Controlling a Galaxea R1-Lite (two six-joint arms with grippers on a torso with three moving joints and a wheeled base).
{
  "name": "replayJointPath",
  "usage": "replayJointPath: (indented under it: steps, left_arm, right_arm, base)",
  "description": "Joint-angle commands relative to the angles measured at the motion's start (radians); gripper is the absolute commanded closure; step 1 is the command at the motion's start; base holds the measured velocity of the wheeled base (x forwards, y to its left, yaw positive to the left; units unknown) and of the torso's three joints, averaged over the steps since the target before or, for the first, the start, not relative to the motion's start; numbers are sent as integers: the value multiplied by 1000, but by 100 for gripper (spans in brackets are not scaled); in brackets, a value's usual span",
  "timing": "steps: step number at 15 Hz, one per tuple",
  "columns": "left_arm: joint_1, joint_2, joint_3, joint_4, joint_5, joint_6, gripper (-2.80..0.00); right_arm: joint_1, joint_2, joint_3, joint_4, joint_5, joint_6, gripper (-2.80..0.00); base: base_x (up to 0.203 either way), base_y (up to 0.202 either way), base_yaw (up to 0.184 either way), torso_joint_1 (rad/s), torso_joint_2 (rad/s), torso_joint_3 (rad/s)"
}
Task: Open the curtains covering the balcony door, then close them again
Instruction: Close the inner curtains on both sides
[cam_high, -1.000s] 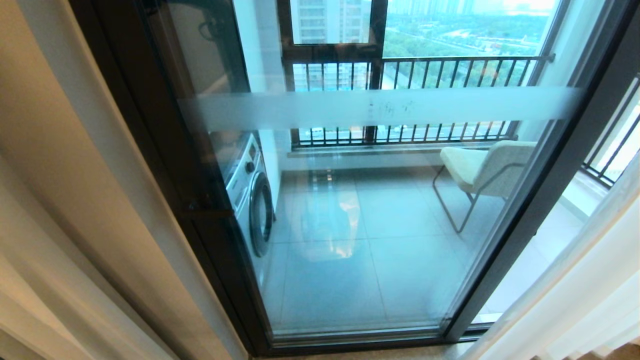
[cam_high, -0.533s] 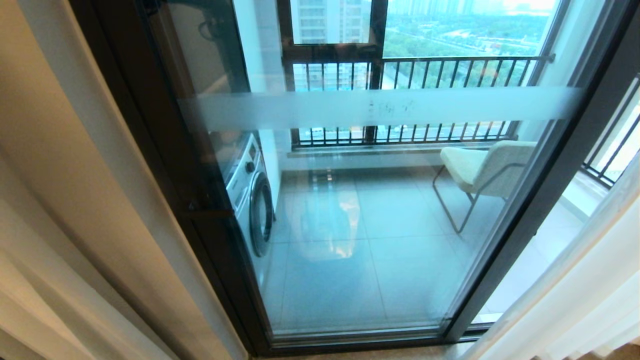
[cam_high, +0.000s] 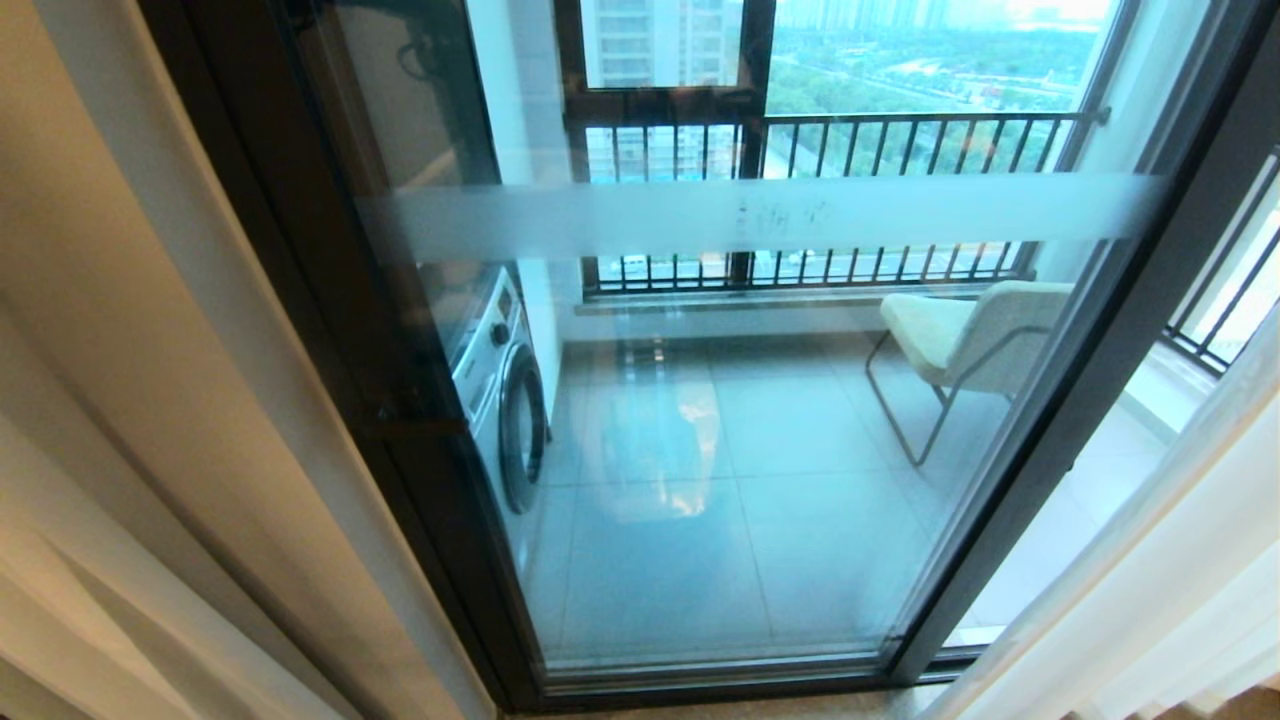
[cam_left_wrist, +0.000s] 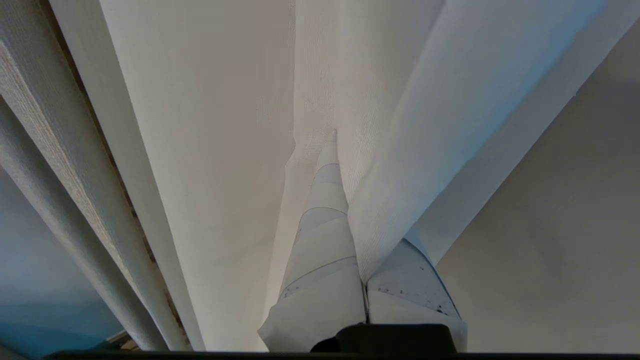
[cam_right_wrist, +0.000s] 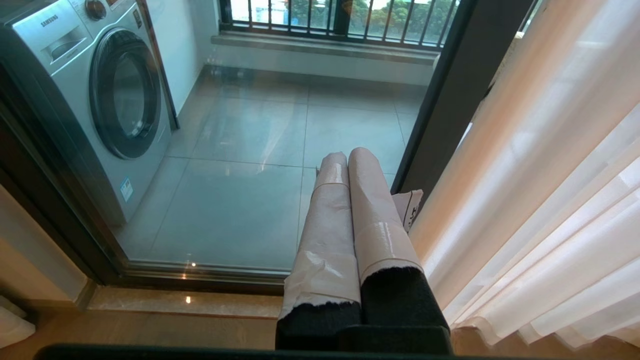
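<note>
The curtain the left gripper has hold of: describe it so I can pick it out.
Left of the balcony door, fabric hangs in long folds. The left gripper is shut on a fold of the sheer white curtain, finely woven, unlike the coarser, thicker drape beside it.

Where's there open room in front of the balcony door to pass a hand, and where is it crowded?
Free: before the balcony door, between the gathered curtains on the right and the tan drape on the left; the right gripper sits there, shut and empty. Crowded: the left gripper is buried in curtain folds, clamping one.
</note>
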Motion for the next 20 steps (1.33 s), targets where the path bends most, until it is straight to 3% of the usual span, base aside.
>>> replayJointPath:
  steps: [1,5,8,13,20]
  left_arm:
    - [-1,-11,0,2,-1,-11,0]
    - [-22,-30,2,2,-16,-28,0]
    - [-26,-51,3,2,-114,-28,0]
    - [-62,-102,7,1,-213,-65,0]
    - [-225,-194,99,1,-295,-66,0]
  right_arm:
    - [0,1,0,0,1,-2,0]
    - [0,1,0,0,1,-1,0]
    - [0,1,0,0,1,-2,0]
    - [0,1,0,0,1,-1,0]
    - [0,1,0,0,1,-1,0]
  base:
    - [0,0,0,0,0,0]
    - [0,0,0,0,0,0]
    - [0,0,0,0,0,0]
    - [0,0,0,0,0,0]
    - [0,0,0,0,0,0]
